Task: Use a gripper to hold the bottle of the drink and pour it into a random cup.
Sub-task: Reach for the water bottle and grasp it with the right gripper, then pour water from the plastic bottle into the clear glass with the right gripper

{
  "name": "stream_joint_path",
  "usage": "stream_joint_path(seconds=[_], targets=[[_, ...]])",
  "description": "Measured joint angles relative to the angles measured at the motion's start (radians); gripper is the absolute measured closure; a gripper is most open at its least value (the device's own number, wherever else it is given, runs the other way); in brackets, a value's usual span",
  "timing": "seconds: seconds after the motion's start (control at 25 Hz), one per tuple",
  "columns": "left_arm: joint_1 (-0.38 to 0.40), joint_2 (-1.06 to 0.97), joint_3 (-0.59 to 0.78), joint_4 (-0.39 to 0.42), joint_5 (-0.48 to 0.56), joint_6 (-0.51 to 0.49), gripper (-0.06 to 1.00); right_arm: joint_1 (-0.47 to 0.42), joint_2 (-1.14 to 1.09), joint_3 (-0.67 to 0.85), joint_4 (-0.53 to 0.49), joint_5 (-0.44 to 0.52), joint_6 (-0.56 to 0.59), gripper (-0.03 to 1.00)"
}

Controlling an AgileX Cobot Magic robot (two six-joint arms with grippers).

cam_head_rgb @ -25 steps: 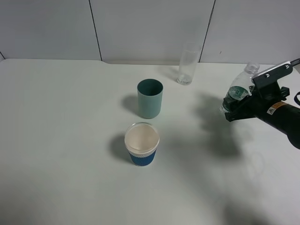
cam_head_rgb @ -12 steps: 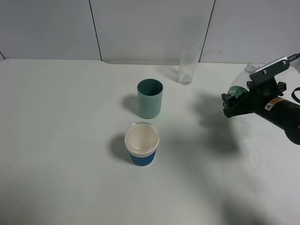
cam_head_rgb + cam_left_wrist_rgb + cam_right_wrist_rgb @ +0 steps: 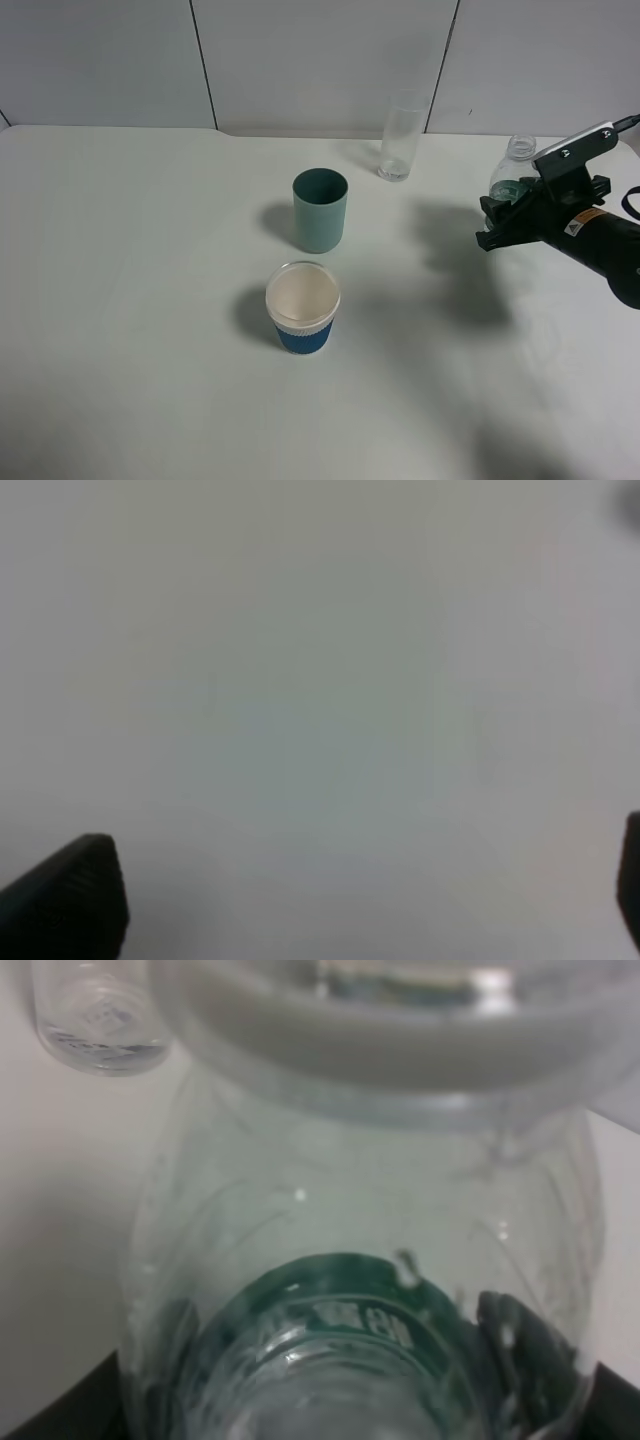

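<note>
Clamped in the right fingers (image 3: 495, 237): the bottle of the drink (image 3: 508, 186), roughly upright, long axis vertical, no cap, at the right rear of the table (image 3: 150, 300). Leftward and farther back, well apart: the cup (image 3: 402, 135), upright, nearer the right arm. Left fingers (image 3: 70, 900) apart, holding nothing. Dark green label, white print, unreadable.

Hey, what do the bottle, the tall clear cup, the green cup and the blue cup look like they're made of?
The bottle: thin clear plastic, glossy, judging by its rippled, moulded walls. The tall clear cup: glass or hard plastic, smooth and see-through; can't tell which. The green cup: probably plastic, opaque, matte. The blue cup: likely paper, with white rolled rim and inside.
</note>
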Motion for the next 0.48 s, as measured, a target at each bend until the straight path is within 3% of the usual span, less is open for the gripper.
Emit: stream_joint_path(seconds=[0.48], targets=[[0.0,0.0,0.0,0.0,0.0,0.0,-0.05,0.0,-0.002,0.0,0.021,0.002,0.083,0.41]])
